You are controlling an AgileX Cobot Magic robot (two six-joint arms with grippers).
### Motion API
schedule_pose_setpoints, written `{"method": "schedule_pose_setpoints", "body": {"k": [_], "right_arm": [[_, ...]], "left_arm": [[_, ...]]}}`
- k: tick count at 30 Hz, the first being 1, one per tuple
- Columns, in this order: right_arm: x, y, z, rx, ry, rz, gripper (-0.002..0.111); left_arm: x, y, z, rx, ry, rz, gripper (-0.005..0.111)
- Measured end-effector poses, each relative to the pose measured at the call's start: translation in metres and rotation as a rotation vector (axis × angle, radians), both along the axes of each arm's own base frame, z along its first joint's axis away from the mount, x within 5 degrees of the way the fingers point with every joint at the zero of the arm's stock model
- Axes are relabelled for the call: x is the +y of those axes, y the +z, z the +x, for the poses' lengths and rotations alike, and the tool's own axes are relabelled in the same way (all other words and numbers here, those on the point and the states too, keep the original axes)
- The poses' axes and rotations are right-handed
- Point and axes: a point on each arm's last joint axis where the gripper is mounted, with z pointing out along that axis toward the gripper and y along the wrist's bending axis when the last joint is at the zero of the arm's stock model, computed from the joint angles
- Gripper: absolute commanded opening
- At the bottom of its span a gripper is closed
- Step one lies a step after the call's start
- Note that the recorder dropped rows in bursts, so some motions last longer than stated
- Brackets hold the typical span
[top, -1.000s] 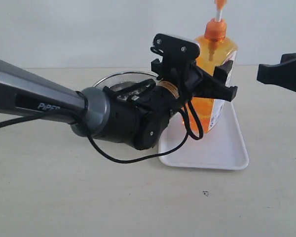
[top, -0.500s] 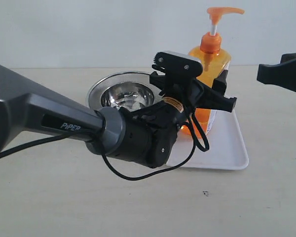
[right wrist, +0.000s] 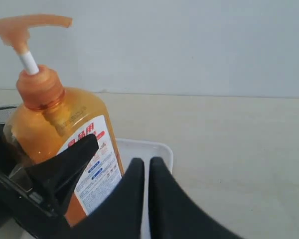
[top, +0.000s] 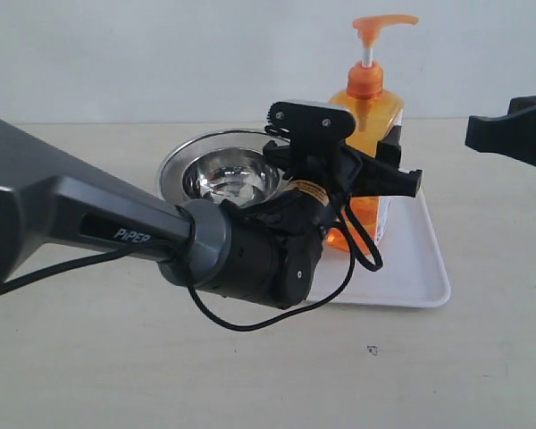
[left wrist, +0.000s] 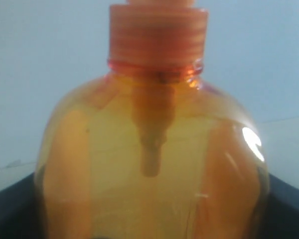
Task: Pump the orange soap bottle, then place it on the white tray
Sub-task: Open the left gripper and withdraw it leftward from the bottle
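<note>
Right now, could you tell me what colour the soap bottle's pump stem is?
White. The stem of the soap bottle shows best in the right wrist view.

Reaching in from the bench's left edge toward the soap bottle on the tray with the left arm (top: 71, 219), forearm slanting down to a bulky black wrist (top: 250, 255). Clamping the bottle (top: 366, 107) with the left gripper (top: 395, 170), one dark finger (left wrist: 10, 209) on either side of it, camera bracket riding on top. Hanging the right gripper (right wrist: 145, 162) above the bench by the right edge, fingers pressed together, apart from the bottle.
</note>
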Motion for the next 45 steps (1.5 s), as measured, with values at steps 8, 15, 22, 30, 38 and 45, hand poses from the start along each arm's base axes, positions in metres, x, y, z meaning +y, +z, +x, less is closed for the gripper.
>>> {"method": "schedule_pose_setpoints", "body": {"k": [8, 15, 22, 30, 38, 45], "right_arm": [[0.0, 0.0, 0.0, -0.001, -0.003, -0.001, 0.0], [-0.001, 0.0, 0.0, -0.003, -0.01, -0.003, 0.0], [-0.001, 0.0, 0.0, -0.004, -0.011, -0.003, 0.0], [-0.001, 0.0, 0.0, -0.004, -0.013, -0.003, 0.0], [-0.002, 0.0, 0.0, -0.006, -0.017, -0.004, 0.0], [-0.002, 0.0, 0.0, -0.006, -0.017, -0.004, 0.0]], "left_arm": [[0.0, -0.001, -0.001, 0.006, 0.003, -0.004, 0.041], [0.0, 0.001, -0.001, 0.001, 0.007, -0.01, 0.11], [0.001, 0.016, -0.004, 0.012, -0.013, 0.025, 0.11], [0.018, 0.043, -0.018, 0.008, -0.017, 0.023, 0.11], [0.05, 0.046, -0.046, 0.048, -0.022, 0.073, 0.109], [0.092, 0.046, -0.083, 0.09, -0.057, 0.126, 0.075]]}}
